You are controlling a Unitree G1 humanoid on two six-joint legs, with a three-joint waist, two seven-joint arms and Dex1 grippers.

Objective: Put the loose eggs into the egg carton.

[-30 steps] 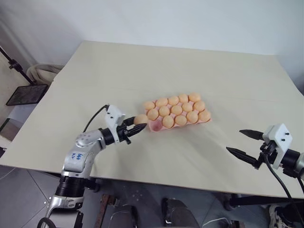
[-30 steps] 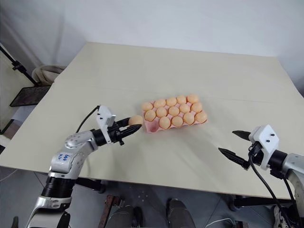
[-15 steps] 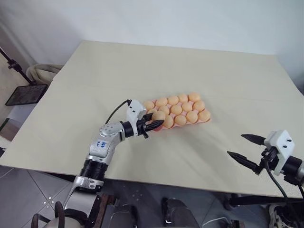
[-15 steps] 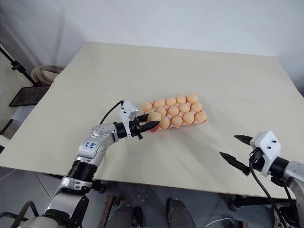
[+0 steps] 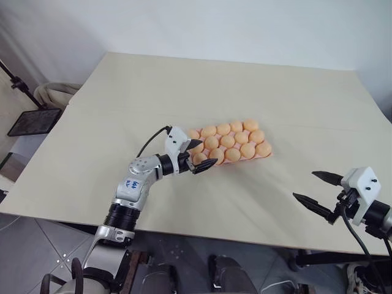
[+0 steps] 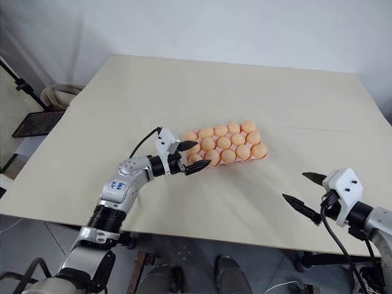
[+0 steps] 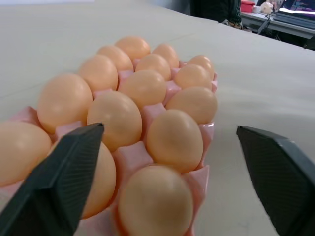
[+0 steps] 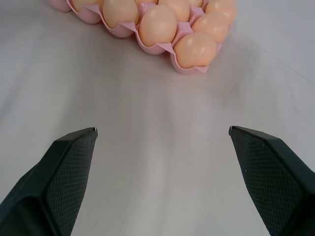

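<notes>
The pink egg carton (image 5: 243,159) lies mid-table, with pale-orange eggs (image 5: 228,141) in its cups. Loose eggs are out of view; every egg I see sits in the carton. My left gripper (image 5: 201,154) is open at the carton's near-left corner, one finger on each side of the corner egg (image 7: 155,201) and not gripping it. In the left wrist view its fingers (image 7: 59,187) frame the filled rows. My right gripper (image 5: 305,185) hovers open and empty over bare table near the front right, well apart from the carton (image 8: 162,49).
The beige table (image 5: 184,92) has its front edge just below the right gripper. A black stand with a flat tray (image 5: 33,120) is off the table's left side.
My left gripper carried an egg rightward to the carton's near-left corner, then opened and left it in the cup. The right gripper has held still.
</notes>
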